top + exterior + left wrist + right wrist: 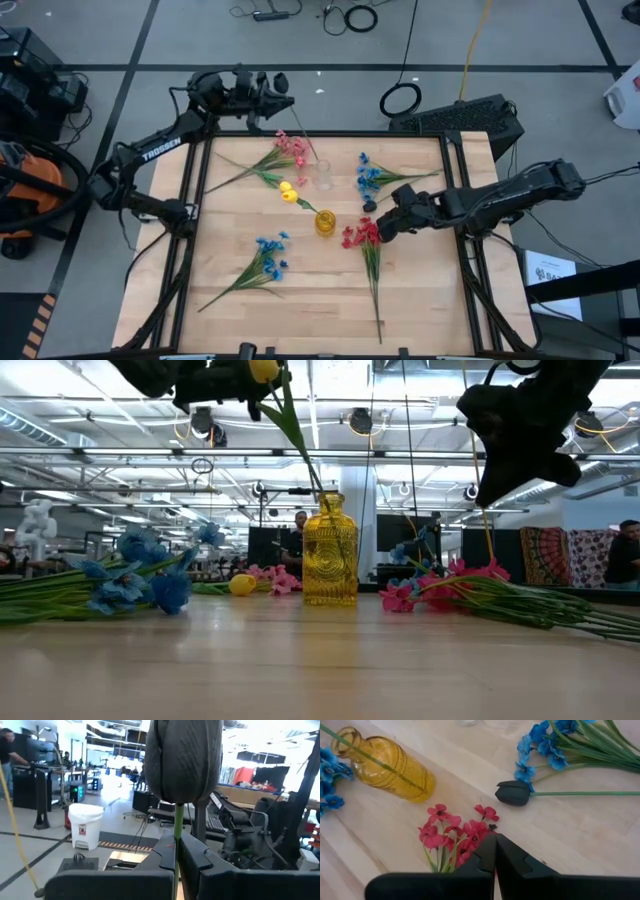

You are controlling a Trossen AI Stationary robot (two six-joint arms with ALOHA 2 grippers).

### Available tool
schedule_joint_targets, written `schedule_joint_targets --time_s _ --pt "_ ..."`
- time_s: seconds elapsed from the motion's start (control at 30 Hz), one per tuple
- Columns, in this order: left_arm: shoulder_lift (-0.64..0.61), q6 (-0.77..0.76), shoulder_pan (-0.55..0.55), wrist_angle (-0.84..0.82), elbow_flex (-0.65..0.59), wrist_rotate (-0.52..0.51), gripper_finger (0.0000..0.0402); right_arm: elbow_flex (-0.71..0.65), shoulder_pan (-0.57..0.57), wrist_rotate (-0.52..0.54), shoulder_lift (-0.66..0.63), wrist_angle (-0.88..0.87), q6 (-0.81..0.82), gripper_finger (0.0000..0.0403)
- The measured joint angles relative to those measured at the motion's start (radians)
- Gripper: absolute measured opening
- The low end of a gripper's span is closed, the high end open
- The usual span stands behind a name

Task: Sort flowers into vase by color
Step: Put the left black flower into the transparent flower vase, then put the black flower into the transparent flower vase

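The amber vase (325, 222) stands mid-table with one yellow flower (288, 192) in it, whose stem leans over the rim toward the far left. Pink sprays (290, 148), two blue bunches (372, 178) (268, 258) and red flowers (362, 237) lie flat on the table. A black tulip (514, 793) lies beside the far blue bunch. My left gripper (178, 852) is raised over the table's far edge (283, 95), shut on another dark tulip. My right gripper (495, 842) hangs shut above the red blooms (455, 832), clear of them in the low view (510, 455). My left gripper pinches the dark tulip's thin green stem (178, 827) between its two fingers (165, 855), a little below the bloom. The fingers lie across the stem. The bloom (182, 760) stands up past the fingers, and the flower is lifted clear of the table.
A small clear glass (323, 178) stands just beyond the vase, near the pink sprays. Long green stems fan out toward the table's left, right and near edges. Bare wood shows at the near left and near right. People stand in the room behind the table.
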Motion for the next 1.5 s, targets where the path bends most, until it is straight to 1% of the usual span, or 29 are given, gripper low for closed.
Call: schedule_joint_targets --time_s 0.17,0.33,0.43,0.6,0.7,0.87,0.93,1.1,1.23,1.33,1.5 --pt "0.019 0.098 -0.050 -0.015 0.000 -0.039 0.0003 0.000 0.000 -0.001 0.027 0.005 -0.002 0.0000" --pt "0.061 0.105 -0.072 -0.017 0.000 -0.051 0.0003 0.000 0.000 -0.005 0.055 0.008 -0.002 0.0000" --pt "0.089 0.122 -0.074 -0.069 -0.001 -0.052 0.0003 0.000 0.000 -0.006 0.065 0.010 -0.002 0.0000" --pt "0.130 0.209 -0.083 -0.143 -0.006 -0.052 0.0003 0.000 0.000 -0.008 0.067 0.044 -0.002 0.0000" --pt "0.159 0.208 -0.092 -0.147 -0.024 -0.054 0.0003 0.000 0.000 -0.008 0.067 0.057 -0.002 0.0000" --pt "0.207 0.208 -0.107 -0.147 -0.028 -0.102 0.0004 0.000 0.000 -0.008 0.066 0.062 -0.002 0.0000" --pt "0.220 0.208 -0.114 -0.147 -0.028 -0.111 0.0017 0.000 0.000 -0.008 0.066 0.064 -0.002 0.0000" --pt "0.237 0.207 -0.133 -0.147 -0.028 -0.117 0.0068 0.000 0.000 -0.008 0.066 0.064 -0.002 0.0000" --pt "0.238 0.207 -0.138 -0.147 -0.028 -0.120 0.0100 0.000 0.000 -0.008 0.065 0.066 0.014 0.0000" --pt "0.235 0.206 -0.137 -0.150 -0.028 -0.123 0.0123 0.000 0.000 -0.008 0.065 0.066 0.050 0.0000" --pt "0.216 0.206 -0.129 -0.164 -0.028 -0.122 0.0153 0.000 0.000 -0.008 0.053 0.065 0.050 0.0000"
